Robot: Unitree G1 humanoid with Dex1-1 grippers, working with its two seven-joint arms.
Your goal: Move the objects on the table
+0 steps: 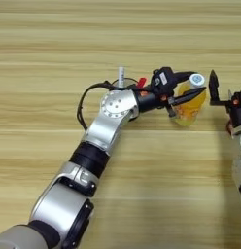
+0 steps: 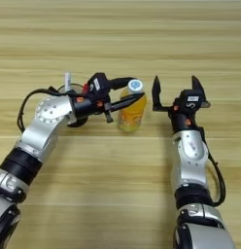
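In the left eye view, you are seeing the left pincer (image 1: 186, 86) closed around the bottle (image 1: 190, 104), which is held upright just above the desk (image 1: 54, 48) at about 3 o'clock from that arm's wrist. Its fingers are straddling the neck just under the white cap. The black cup (image 1: 123, 86) is sitting behind the arm; no scissors are showing.

In the right eye view, the right pincer (image 2: 177, 92) is waiting spread wide, empty, just beside the bottle (image 2: 131, 113) at its 3 o'clock. The left is already holding it.
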